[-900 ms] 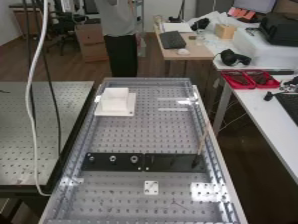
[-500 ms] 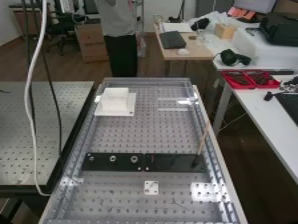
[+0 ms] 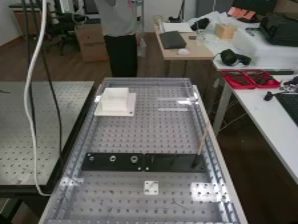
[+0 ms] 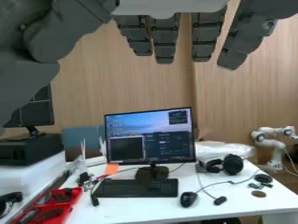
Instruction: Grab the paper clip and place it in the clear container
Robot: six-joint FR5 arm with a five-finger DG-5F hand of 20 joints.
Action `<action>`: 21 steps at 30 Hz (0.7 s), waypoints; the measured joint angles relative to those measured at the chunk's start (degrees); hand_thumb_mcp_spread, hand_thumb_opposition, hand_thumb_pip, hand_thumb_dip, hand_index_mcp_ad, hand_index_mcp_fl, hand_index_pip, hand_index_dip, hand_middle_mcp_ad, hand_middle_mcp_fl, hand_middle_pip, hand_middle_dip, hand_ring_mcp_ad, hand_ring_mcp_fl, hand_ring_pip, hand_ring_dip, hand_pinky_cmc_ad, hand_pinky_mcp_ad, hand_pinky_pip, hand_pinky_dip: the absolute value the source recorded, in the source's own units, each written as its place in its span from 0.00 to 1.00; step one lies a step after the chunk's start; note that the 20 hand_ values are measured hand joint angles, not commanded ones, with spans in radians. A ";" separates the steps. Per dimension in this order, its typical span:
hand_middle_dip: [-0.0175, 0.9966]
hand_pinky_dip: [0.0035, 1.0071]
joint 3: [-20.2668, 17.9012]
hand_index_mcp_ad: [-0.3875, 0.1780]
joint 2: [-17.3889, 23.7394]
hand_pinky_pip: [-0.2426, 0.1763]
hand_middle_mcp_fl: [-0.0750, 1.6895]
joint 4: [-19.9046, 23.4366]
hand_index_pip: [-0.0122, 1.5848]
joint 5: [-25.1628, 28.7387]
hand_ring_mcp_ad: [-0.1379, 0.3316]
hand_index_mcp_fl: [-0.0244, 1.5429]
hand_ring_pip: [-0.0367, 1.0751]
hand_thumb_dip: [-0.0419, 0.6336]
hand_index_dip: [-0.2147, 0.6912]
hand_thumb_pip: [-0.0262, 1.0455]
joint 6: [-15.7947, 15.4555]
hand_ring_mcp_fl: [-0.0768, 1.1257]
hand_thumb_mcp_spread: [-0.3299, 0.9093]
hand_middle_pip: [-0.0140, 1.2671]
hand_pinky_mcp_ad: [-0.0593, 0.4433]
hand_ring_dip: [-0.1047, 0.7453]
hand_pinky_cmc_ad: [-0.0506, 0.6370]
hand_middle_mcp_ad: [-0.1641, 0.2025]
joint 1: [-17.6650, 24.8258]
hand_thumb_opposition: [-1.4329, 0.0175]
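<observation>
White block, small white plate and slanted stick stand on the perforated table, high view. Wrist view: fingers extended, released. The paper clip's position cannot be determined; probably light, stiff, slippery, it suits a pinch across its long sides.

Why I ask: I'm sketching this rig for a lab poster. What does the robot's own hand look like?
The hand is dark grey, with blocky, segmented fingers dotted with small dark round marks and ending in blunt tips. A bulkier, rounded dark grey section sits beside them, and a smooth, pale grey piece lies at their base.
</observation>
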 joint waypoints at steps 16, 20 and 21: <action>0.03 0.13 0.14 0.81 -0.02 0.44 0.04 -0.13 0.06 0.15 0.74 0.03 0.13 0.09 0.20 0.13 0.00 0.08 0.41 0.13 0.61 0.05 0.58 0.73 0.14 0.53; 0.03 0.13 0.14 0.81 -0.02 0.44 0.04 -0.14 0.06 0.17 0.74 0.03 0.13 0.09 0.20 0.13 0.00 0.08 0.41 0.13 0.61 0.05 0.58 0.73 0.16 0.53; 0.03 0.13 0.14 0.81 -0.02 0.44 0.04 -0.14 0.06 0.17 0.74 0.03 0.13 0.09 0.20 0.13 0.00 0.08 0.41 0.13 0.61 0.05 0.58 0.74 0.16 0.53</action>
